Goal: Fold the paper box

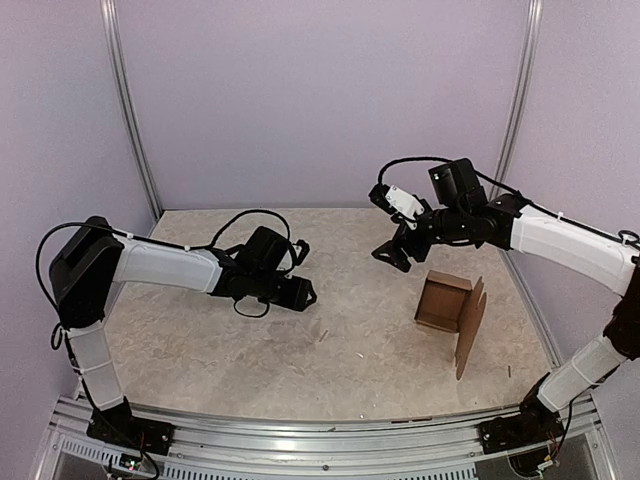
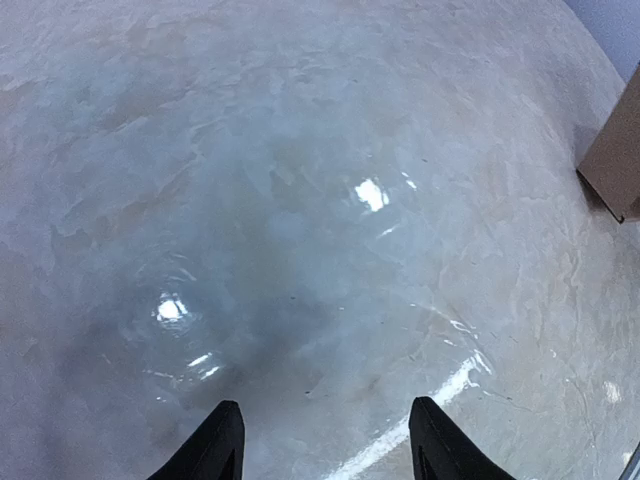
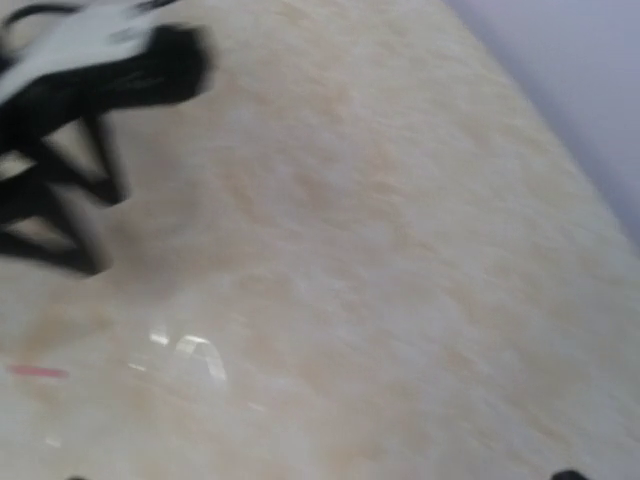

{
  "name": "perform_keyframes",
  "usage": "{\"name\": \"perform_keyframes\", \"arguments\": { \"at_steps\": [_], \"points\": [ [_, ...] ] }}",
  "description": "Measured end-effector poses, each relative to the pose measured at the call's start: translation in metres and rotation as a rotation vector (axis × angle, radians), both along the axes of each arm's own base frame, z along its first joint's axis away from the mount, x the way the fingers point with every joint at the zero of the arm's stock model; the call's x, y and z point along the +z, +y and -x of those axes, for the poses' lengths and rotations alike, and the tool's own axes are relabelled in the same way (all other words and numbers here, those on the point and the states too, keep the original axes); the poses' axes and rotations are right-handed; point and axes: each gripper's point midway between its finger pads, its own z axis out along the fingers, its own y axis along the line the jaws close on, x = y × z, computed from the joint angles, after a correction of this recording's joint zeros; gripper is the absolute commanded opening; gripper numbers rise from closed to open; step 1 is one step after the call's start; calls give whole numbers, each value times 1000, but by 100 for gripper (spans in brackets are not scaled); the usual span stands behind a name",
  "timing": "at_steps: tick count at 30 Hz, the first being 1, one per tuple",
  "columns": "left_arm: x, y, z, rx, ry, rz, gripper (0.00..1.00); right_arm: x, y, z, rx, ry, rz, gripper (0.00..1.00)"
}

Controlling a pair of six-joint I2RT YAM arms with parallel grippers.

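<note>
Both grippers are spread and hold nothing. The left gripper (image 1: 300, 293) hangs low over the table (image 1: 200, 340), and in its wrist view its two fingertips (image 2: 220, 445) stand apart with only bare shiny surface between them. The right gripper (image 1: 393, 256) hovers higher with its jaws wide; its own wrist view is blurred, and only small dark tips show at the two bottom corners. In the top view the table is a beige marbled board, enclosed by pale purple walls (image 1: 320, 100). The left arm (image 1: 165, 265) reaches from 8 o'clock toward the middle, and the right arm (image 1: 565, 245) reaches from 4 o'clock up and then inward. The paper box (image 1: 443, 300) rests on the table at about 3 o'clock from the centre, partly folded, brown and open on top. One tall flap (image 1: 470, 325) stands upright at its 4 o'clock side. The right gripper is near the box, at its 10 o'clock, but apart from it. The left gripper is well apart, at its 9 o'clock. In the left wrist view only a corner of the box shows, at the 2 o'clock edge. A black cable (image 1: 250, 215) loops over the left arm's wrist. A tiny pale speck (image 1: 322, 337) lies near the table's centre.
</note>
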Motion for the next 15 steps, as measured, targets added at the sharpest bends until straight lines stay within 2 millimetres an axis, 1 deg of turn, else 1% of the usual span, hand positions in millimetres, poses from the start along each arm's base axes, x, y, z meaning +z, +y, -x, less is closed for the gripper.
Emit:
{"name": "perform_keyframes", "arguments": {
  "at_steps": [2,3,6,8,10,11,13,15],
  "points": [
    [5,-17,11,-72,-38,-4,57,9,-16,-6,-38,-28,9,100],
    [8,-26,18,-112,-62,-4,58,17,-28,-10,-68,-49,9,100],
    [24,-62,41,-247,-140,4,59,51,-75,-20,-184,-120,-18,100],
    [44,-93,51,-321,-191,41,58,70,-107,-23,-266,-153,-44,100],
    [67,-124,52,-362,-236,95,58,83,-142,-25,-359,-177,-72,100],
    [77,-138,49,-370,-254,124,58,84,-154,-25,-396,-177,-75,100],
    [95,-164,37,-372,-283,182,58,76,-175,-24,-462,-149,-75,100],
    [99,-180,27,-370,-296,210,58,64,-188,-25,-502,-100,-69,99]
  ]
}}
